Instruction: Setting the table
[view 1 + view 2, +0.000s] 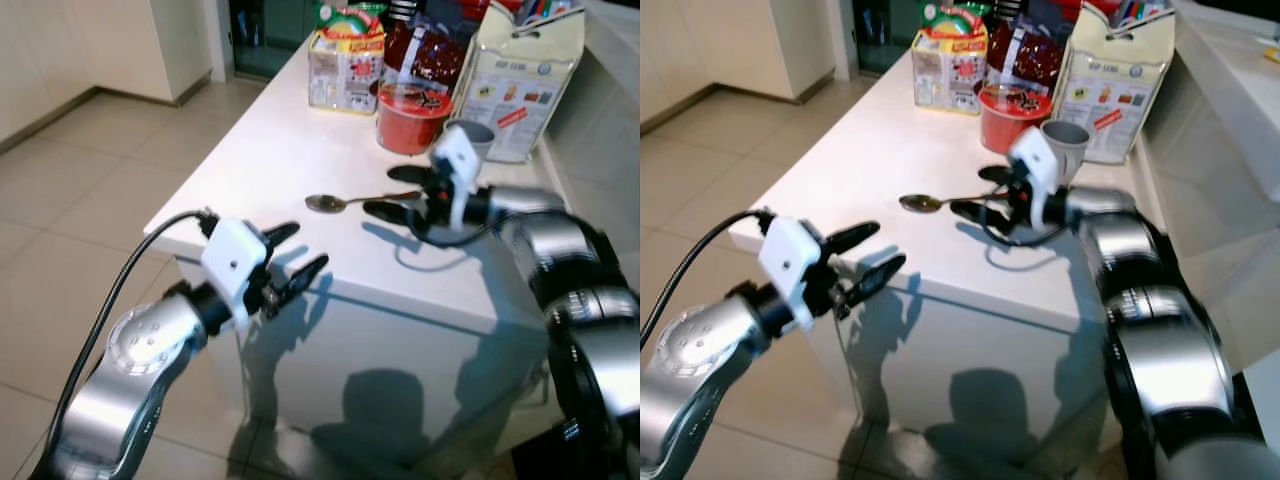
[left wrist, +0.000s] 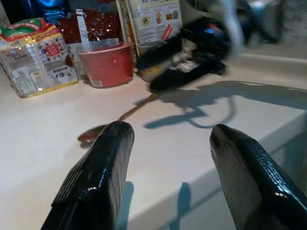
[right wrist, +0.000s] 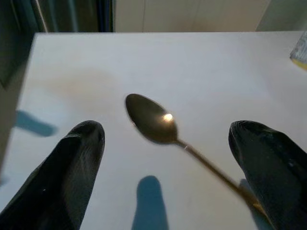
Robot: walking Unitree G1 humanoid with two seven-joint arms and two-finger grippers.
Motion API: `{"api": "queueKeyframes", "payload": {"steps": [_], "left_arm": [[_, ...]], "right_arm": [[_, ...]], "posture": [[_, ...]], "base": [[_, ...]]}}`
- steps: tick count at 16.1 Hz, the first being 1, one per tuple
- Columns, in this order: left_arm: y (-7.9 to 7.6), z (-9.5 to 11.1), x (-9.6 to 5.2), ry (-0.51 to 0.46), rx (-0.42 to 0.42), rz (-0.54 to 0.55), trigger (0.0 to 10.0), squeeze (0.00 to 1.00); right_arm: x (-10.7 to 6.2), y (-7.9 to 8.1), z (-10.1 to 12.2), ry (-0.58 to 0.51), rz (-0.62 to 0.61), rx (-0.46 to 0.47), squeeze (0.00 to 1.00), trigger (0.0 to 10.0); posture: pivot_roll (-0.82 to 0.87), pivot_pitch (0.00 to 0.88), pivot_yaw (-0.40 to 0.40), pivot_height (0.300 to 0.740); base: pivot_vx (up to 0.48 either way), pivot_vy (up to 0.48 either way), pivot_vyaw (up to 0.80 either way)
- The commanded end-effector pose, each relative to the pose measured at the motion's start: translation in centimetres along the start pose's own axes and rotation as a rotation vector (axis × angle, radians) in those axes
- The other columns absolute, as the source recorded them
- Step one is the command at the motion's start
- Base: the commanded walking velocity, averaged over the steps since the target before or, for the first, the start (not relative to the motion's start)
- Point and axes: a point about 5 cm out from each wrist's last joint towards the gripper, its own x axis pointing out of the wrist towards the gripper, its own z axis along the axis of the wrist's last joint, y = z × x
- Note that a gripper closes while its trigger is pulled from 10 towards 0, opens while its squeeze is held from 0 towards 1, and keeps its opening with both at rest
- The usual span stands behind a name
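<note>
spoon (image 1: 340, 202) lying flat on the white table (image 1: 270, 150), bowl toward the left, handle running right between the spread fingers of the right claw (image 1: 398, 192), not pinched. left claw (image 1: 290, 256) spread too, hovering just off the table's near edge, gripping nothing. red tub (image 1: 410, 118), grey cup (image 1: 470, 134) and food packages (image 1: 345, 58) clustered at the far right of the table.

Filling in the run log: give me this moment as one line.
right gripper: open, straddling spoon handle | left gripper: open, off table edge | spoon: lying flat on table
</note>
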Motion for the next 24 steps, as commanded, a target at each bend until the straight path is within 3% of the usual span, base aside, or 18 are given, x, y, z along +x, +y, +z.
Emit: {"api": "queueKeyframes", "payload": {"steps": [1,4,6,7,8,9,16,20,24], "left_arm": [[-0.5,0.2,-0.7,0.012,-0.008,-0.011,10.0,0.00],[-1.6,0.2,-1.6,0.036,-0.038,-0.035,10.0,0.00],[-2.2,0.7,-2.2,0.052,-0.053,-0.055,10.0,0.00],[-2.2,1.0,-2.4,0.052,-0.050,-0.067,10.0,0.00],[-2.1,1.1,-2.5,0.054,-0.043,-0.064,10.0,0.00],[-1.9,1.3,-2.7,0.064,-0.026,-0.054,10.0,0.00],[-1.3,4.4,-3.3,0.014,0.020,-0.004,10.0,0.00],[-1.0,6.5,-4.0,-0.004,0.064,0.000,10.0,0.00],[-2.1,6.6,-4.6,0.040,0.012,-0.094,10.0,0.00]], "right_arm": [[0.0,-0.3,0.5,0.026,-0.012,-0.039,1.00,10.0],[0.4,-0.6,1.3,0.065,-0.011,-0.055,1.00,10.0],[0.5,-0.8,0.8,0.145,-0.048,-0.090,1.00,10.0],[0.6,-0.9,0.7,0.150,-0.062,-0.082,0.73,10.0],[0.7,-0.9,0.7,0.153,-0.075,-0.092,0.29,10.0],[0.8,-0.9,0.4,0.168,-0.101,-0.105,0.00,10.0],[2.3,0.1,-1.7,0.179,-0.220,-0.003,0.00,10.0],[2.0,-0.3,-2.2,0.215,-0.294,-0.001,0.00,10.0],[1.0,-0.3,-4.1,0.325,-0.294,0.001,0.00,10.0]], "posture": [[0.11,0.000,-0.103,0.740],[0.14,0.000,-0.123,0.740],[0.15,0.025,-0.114,0.740],[0.15,0.027,-0.114,0.740],[0.16,0.033,-0.118,0.740],[0.19,0.028,-0.121,0.740],[0.34,0.071,-0.160,0.740],[0.41,0.105,-0.158,0.740],[0.41,0.108,-0.141,0.740]], "base": [[0.000,0.000,0.00],[0.000,0.000,0.00],[0.000,0.000,0.00],[0.000,0.000,0.00],[0.000,0.000,0.00],[0.000,0.000,0.00],[0.000,0.000,0.00],[0.000,0.000,0.00],[0.000,0.000,0.00]]}}
